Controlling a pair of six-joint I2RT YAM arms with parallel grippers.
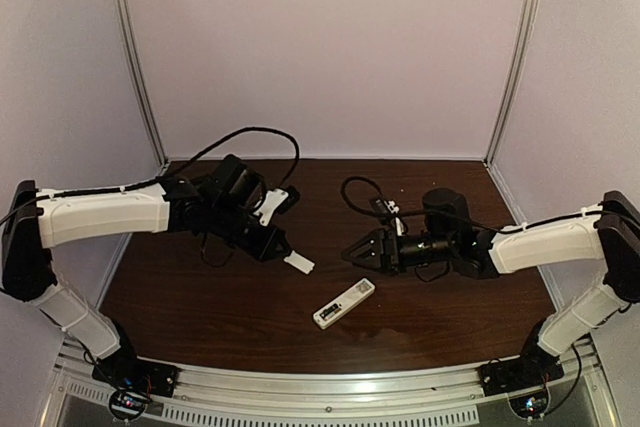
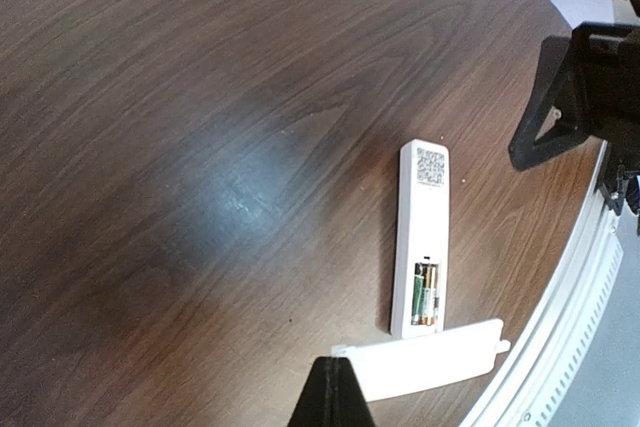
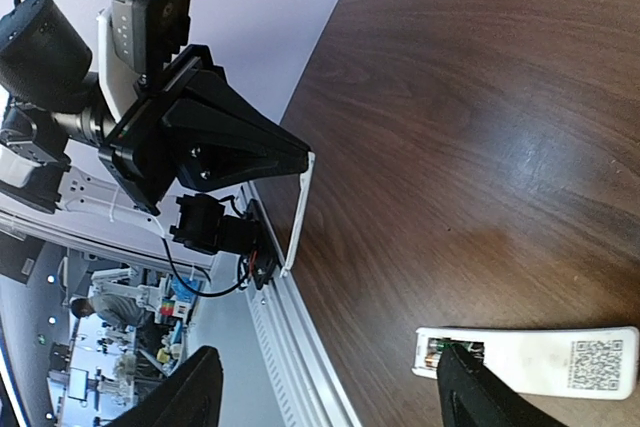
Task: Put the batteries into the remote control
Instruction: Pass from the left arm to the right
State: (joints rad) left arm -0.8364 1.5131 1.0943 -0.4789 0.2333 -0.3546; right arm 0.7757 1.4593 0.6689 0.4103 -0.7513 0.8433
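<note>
Lying back-up on the bench [image 1: 200, 297]: remote control [image 2: 420, 237], batteries [image 2: 427, 293] seated at one end. Probably light, stiff, slick; best pinched across long edges. Left hand [image 1: 286, 251] clamping the cover [image 2: 430, 362]; right hand [image 1: 350, 255] spread, empty.

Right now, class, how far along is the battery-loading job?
Done: both batteries sit in the open compartment of the remote control. In hand: the left end effector grips the cover. The right end effector hangs open. Left: probably refitting the cover.
</note>
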